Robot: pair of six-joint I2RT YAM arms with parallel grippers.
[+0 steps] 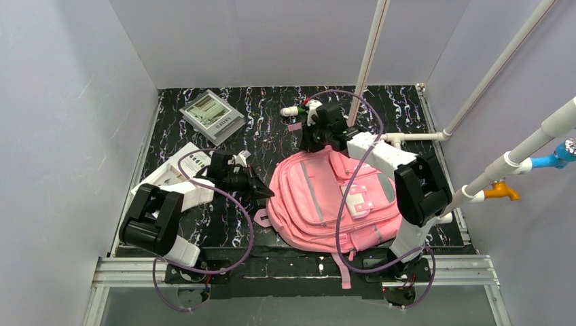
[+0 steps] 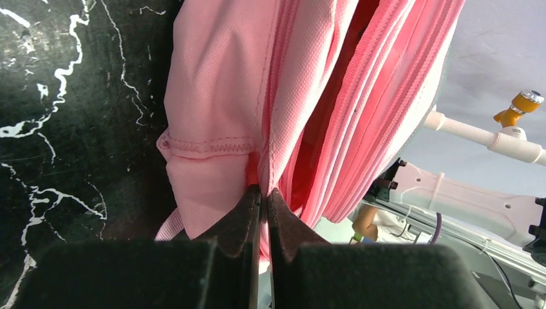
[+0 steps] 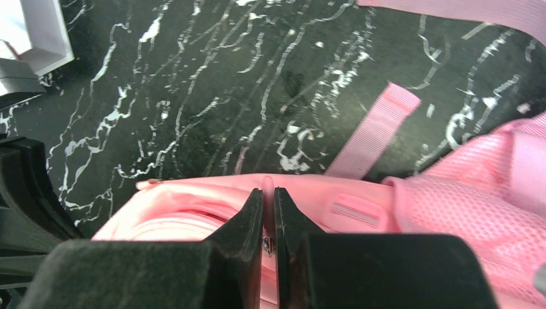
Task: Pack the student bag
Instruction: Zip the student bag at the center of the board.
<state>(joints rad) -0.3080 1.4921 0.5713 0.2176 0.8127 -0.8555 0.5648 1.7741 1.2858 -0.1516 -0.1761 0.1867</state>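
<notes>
At the far left of the table (image 1: 272, 139) lie a white box (image 1: 168, 175) and, farther back, a grey box (image 1: 212, 117); neither is in contact with either arm. The left gripper (image 2: 264, 196) is at the left edge of the bag (image 1: 319, 204), jaws closed on a fold of pink fabric beside a stitched seam. The bag lies flat at the table's centre, front pockets up, one strap (image 1: 344, 270) trailing over the near edge. The right gripper (image 3: 268, 196) is at the bag's far edge, jaws pinched on a thin pink tab, possibly a zip pull. Assessment: the step in hand appears to be opening the bag, with nothing yet packed. To do it well, the left grip should act as a fixed anchor, keeping the fabric taut, while the right draws its tab along the zip line rather than upward, so the soft body does not bunch or drag across the table. Not determinable: whether the zip is open at all. A darker gap shows between folds in the left wrist view, but its depth is unclear. The right arm covers part of the bag's right side. A small white item (image 1: 292, 111) far behind the bag cannot be identified.
</notes>
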